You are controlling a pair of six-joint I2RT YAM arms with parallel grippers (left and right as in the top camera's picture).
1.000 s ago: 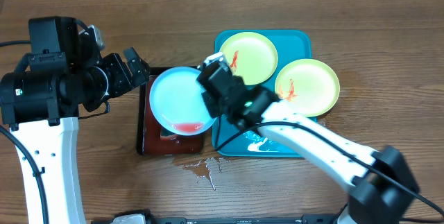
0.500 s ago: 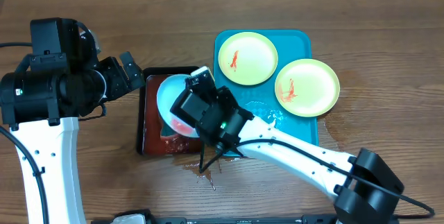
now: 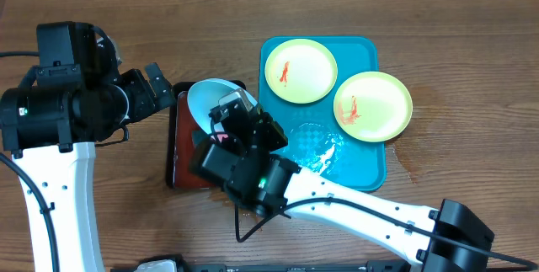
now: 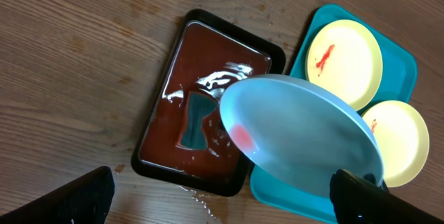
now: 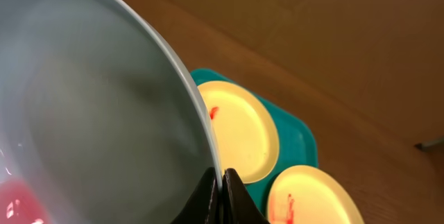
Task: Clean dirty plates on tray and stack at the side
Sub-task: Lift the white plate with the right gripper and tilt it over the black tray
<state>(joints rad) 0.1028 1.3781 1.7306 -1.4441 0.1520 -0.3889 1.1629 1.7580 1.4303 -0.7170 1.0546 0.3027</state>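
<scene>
Pale blue plate [image 3: 206, 104] tilted above dark red tray [image 3: 178, 161], right pincer [image 5: 222, 182] pinching its rim, left pincer [image 3: 164, 85] spread

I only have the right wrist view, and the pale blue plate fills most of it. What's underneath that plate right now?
Observer: The pale blue plate hangs tilted over a black-rimmed dark red tray that holds reddish liquid.
Operator: Where's the left end effector?
Observer: The left end effector is open and empty, just left of that dark red tray.
Operator: Any mess on the table?
Observer: Yes, spilled drops lie on the wood tabletop beside the dark red tray's near edge.
</scene>
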